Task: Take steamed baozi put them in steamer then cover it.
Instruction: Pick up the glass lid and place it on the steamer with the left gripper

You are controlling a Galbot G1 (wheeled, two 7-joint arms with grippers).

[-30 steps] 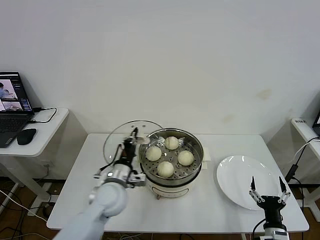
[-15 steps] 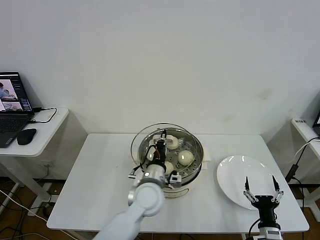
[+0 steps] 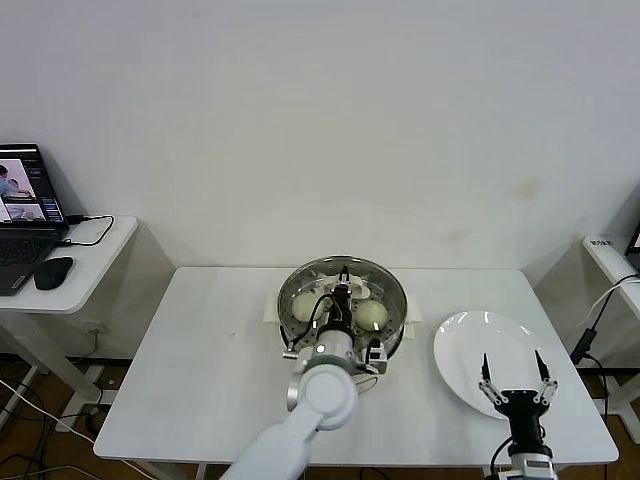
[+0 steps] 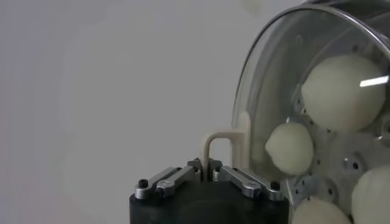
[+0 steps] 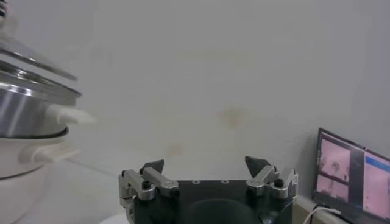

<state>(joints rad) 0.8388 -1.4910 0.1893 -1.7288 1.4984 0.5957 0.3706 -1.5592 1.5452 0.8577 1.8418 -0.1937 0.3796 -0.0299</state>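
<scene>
Lowering: I'd bring the lid (image 3: 343,290) down flat and centred on the steamer (image 3: 392,322), letting go only once the rim seats all round.
Left gripper (image 4: 206,172): clamped on the lid handle (image 4: 223,145).
Lid: over the steamer, buns (image 4: 343,91) under the glass; handle's long axis I cannot tell.
Right gripper (image 3: 513,372): jaws spread, idle over the plate (image 3: 462,345).

This looks like a lab or test room — not a real kitchen. The wall (image 3: 320,110) is bare and white. In the middle stands a plain white table (image 3: 190,370). At the left edge a small desk (image 3: 60,290) holds a laptop (image 3: 25,215) and a mouse (image 3: 52,272) — cables (image 3: 30,400) lie on the floor below.
</scene>
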